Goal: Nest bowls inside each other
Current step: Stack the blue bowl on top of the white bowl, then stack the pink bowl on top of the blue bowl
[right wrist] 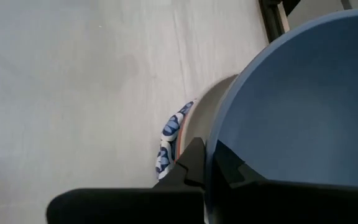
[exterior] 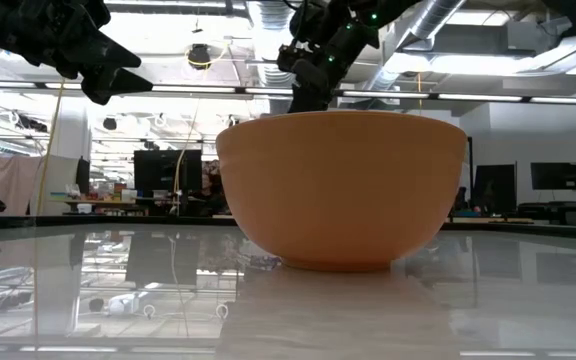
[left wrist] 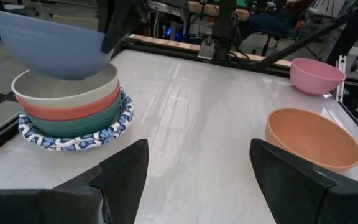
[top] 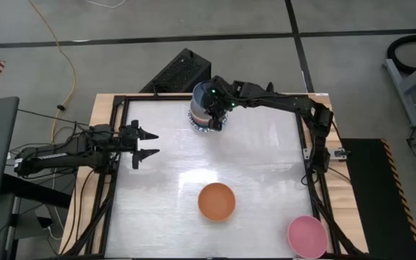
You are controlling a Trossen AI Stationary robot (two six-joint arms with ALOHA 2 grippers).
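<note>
A blue bowl (left wrist: 48,43) hangs tilted over a stack of bowls (top: 206,115) at the table's far middle, with my right gripper (right wrist: 209,157) shut on it. The stack has a cream bowl (left wrist: 61,88) on top, then a red one (left wrist: 73,109), a teal one (left wrist: 82,122) and a blue-patterned one (left wrist: 73,138) resting on the table. An orange bowl (top: 216,201) and a pink bowl (top: 307,235) stand apart on their bases. My left gripper (top: 147,143) waits open at the table's left. My right gripper pinches the blue bowl's rim (right wrist: 217,134), one finger inside the bowl and one outside. The fingers (left wrist: 118,25) come slanting down from the table's right. The bowl hangs tilted, its base low in the cream bowl's mouth; whether it touches the cream bowl, I cannot tell.
The orange bowl (exterior: 343,190) stands near the table's front middle and the pink bowl (left wrist: 316,74) at its front right corner. A black frame (top: 114,144) edges the white tabletop. Bare tabletop lies between the stack and the orange bowl.
</note>
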